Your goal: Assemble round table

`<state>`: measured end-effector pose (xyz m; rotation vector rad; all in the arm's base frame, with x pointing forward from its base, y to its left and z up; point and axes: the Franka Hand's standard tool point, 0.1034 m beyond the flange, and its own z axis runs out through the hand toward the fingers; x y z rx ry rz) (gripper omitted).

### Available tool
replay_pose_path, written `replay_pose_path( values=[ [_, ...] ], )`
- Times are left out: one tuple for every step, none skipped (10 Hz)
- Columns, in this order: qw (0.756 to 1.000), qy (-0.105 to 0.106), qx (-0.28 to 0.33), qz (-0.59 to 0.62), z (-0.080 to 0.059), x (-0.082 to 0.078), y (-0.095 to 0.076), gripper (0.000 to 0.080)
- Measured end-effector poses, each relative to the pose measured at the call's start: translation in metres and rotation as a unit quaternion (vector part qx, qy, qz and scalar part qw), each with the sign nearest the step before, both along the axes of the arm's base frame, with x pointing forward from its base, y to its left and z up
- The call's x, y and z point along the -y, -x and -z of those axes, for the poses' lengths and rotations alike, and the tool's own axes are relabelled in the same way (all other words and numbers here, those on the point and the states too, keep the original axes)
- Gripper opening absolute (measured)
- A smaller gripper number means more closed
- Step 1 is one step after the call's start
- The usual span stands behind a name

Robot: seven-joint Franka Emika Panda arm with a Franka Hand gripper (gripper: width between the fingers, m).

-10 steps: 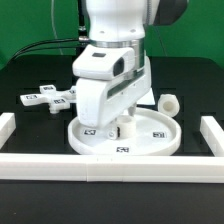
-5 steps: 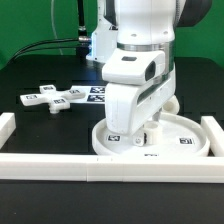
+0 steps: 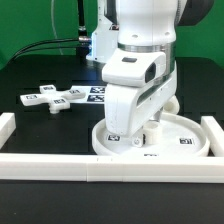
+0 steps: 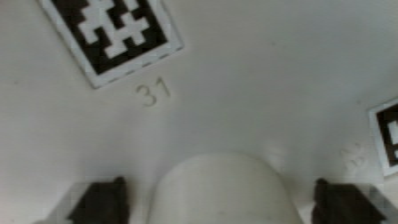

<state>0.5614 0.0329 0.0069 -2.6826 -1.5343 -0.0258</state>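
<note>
Legible writing is limited to the figure "31" (image 4: 155,92), faintly marked on a white surface just beside a black-and-white square tag (image 4: 116,35) in the wrist view; a second tag (image 4: 388,135) is cut off by the frame edge. The patterns on both tags are fairly sharp. The large white rimmed round plastic disc (image 3: 188,128) lies flat on the black table (image 3: 40,130), towards the exterior view's right, just behind the long white front border bar (image 3: 70,166) and near the right-hand border bar (image 3: 212,127). Small tags show on its face. The white two-finger gripper (image 3: 140,133) is lowered onto the disc, and the arm's bulky white body hides part of the disc's back left. In the wrist view the gripper (image 4: 222,200) straddles a rounded white boss (image 4: 217,185). The dark fingertips (image 4: 98,200) stand apart on each side of the boss, with the jaws closed on it. The white cross-shaped base (image 3: 55,97), which carries tags, lies well apart on the exterior view's left. The short white cylinder leg (image 3: 175,101) is partly hidden behind the arm. The marker board (image 3: 96,94) lies beyond the base, partly covered by the arm.
</note>
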Motion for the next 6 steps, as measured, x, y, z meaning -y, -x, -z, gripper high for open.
replay_pose_path(
  values=[
    [1.000, 0.000, 0.000, -0.001, 0.000, 0.001, 0.000, 0.0605],
    [1.000, 0.001, 0.000, -0.004, -0.002, 0.007, 0.003, 0.0636],
    [1.000, 0.003, -0.002, 0.000, -0.006, 0.010, 0.009, 0.0647],
    [1.000, 0.004, 0.000, 0.014, -0.010, 0.010, 0.014, 0.0647],
    [0.999, 0.005, 0.006, 0.054, -0.018, 0.008, 0.023, 0.0649],
    [0.996, 0.008, 0.003, 0.089, -0.028, 0.005, 0.038, 0.0649]
  ],
)
